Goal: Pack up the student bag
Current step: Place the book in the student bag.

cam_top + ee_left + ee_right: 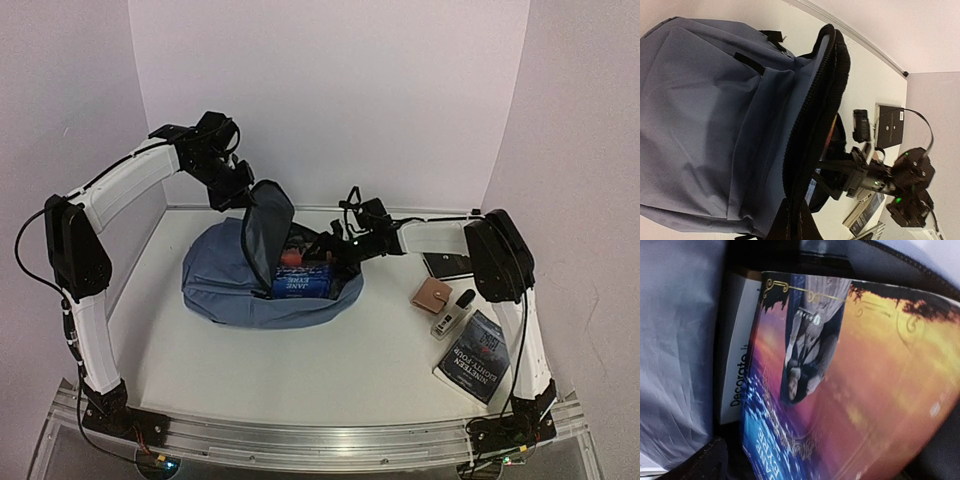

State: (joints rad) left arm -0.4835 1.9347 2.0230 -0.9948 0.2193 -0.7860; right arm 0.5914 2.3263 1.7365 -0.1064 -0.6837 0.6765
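Note:
The slate-blue student bag (230, 285) lies on the table at centre left, its main opening facing right. My left gripper (250, 192) is shut on the edge of the bag's flap (830, 75) and holds it up; its fingers (795, 222) pinch the zipper edge. My right gripper (335, 255) reaches into the opening, jaws spread, and also shows in the left wrist view (832, 175). A "Jane Eyre" book (300, 281) stands inside the bag and fills the right wrist view (840, 390). A white "Decorate" book (737, 370) sits behind it.
To the right of the bag lie a brown wallet (432, 295), a black flat device (447, 264), a small bottle (452, 315) and a dark "Nineteen Eighty-Four" book (478, 355). White walls close in the back and both sides.

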